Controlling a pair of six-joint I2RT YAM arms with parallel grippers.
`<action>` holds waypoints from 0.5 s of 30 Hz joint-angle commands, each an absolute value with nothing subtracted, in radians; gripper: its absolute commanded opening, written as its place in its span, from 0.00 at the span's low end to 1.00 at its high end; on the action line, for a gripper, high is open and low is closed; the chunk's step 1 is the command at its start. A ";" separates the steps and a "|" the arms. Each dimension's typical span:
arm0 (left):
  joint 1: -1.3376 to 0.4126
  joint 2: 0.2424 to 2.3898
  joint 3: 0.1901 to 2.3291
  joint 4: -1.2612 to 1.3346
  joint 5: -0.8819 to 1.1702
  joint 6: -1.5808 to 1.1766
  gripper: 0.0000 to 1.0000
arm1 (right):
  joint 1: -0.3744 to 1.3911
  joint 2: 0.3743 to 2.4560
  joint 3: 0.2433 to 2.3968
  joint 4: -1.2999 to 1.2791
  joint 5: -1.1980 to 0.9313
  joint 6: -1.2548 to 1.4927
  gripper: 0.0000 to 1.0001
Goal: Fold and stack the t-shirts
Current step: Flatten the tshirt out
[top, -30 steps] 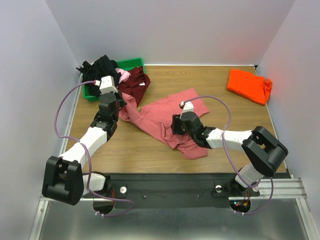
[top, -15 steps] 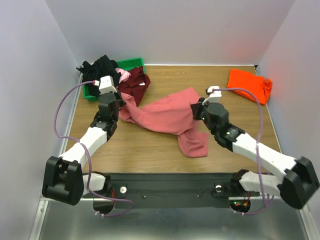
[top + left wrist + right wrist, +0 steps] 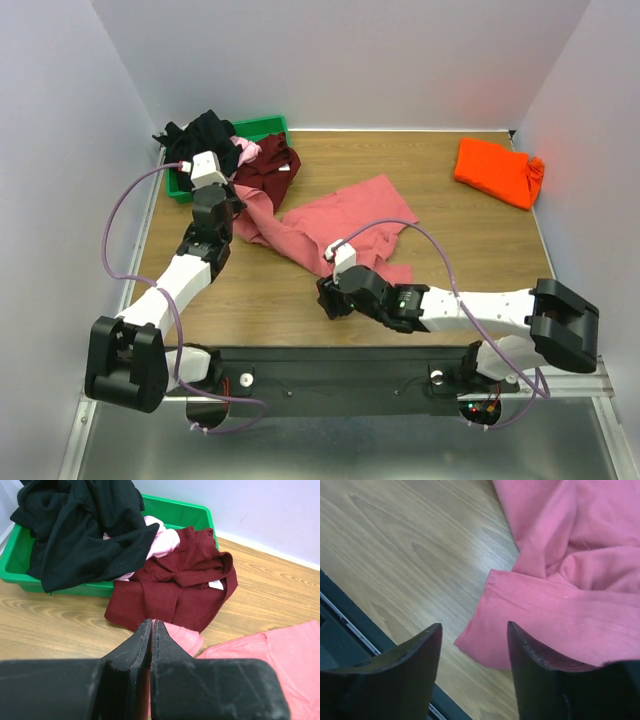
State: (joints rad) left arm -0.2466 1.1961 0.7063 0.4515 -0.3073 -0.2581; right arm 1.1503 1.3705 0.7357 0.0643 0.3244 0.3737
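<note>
Salmon-pink t-shirt [image 3: 345,212] lies rumpled on woodgrain table [image 3: 490,225].

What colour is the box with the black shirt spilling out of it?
Bright green. The plastic bin shows best in the left wrist view.

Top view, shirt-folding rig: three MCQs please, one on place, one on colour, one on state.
1. The orange t-shirt lies: A) far right of the table B) near left corner C) centre.
2. The t-shirt spread mid-table is: A) black B) salmon-pink C) white.
3. The right pincer is: A) shut on cloth B) out of view C) open.

Answers: 1 A, it sits alone at the table's far right edge. 2 B, the cloth reads salmon-pink in the top and wrist views. 3 C, its fingers stand apart above the shirt's hem.
</note>
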 commanded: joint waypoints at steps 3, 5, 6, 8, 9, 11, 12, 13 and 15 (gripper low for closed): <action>-0.239 1.163 0.726 0.494 -0.308 -0.262 0.00 | 1.158 1.260 0.761 0.052 0.560 0.367 0.79; -0.239 1.167 0.726 0.495 -0.305 -0.264 0.00 | 1.157 1.230 0.772 0.055 0.629 0.350 0.85; -0.239 1.167 0.726 0.497 -0.304 -0.264 0.00 | 1.154 1.230 0.775 0.057 0.643 0.342 0.86; -0.239 1.167 0.724 0.499 -0.301 -0.264 0.00 | 1.143 1.245 0.781 0.066 0.658 0.324 0.87; -0.239 1.170 0.724 0.500 -0.296 -0.264 0.00 | 1.123 1.258 0.785 0.072 0.646 0.319 0.87; -0.239 1.173 0.724 0.500 -0.291 -0.262 0.00 | 1.105 1.302 0.790 0.080 0.605 0.316 0.83; -0.239 1.175 0.724 0.500 -0.290 -0.264 0.00 | 1.098 1.318 0.793 0.086 0.591 0.316 0.82; -0.239 1.175 0.726 0.500 -0.290 -0.264 0.00 | 1.098 1.331 0.801 0.090 0.575 0.313 0.81; -0.239 1.174 0.726 0.500 -0.285 -0.262 0.00 | 1.098 1.376 0.805 0.116 0.456 0.302 0.77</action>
State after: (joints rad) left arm -0.2447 1.1957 0.7063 0.4511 -0.2886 -0.2630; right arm 1.1042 1.3193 0.7658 0.0525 0.5674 0.3298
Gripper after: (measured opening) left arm 0.119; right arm 0.794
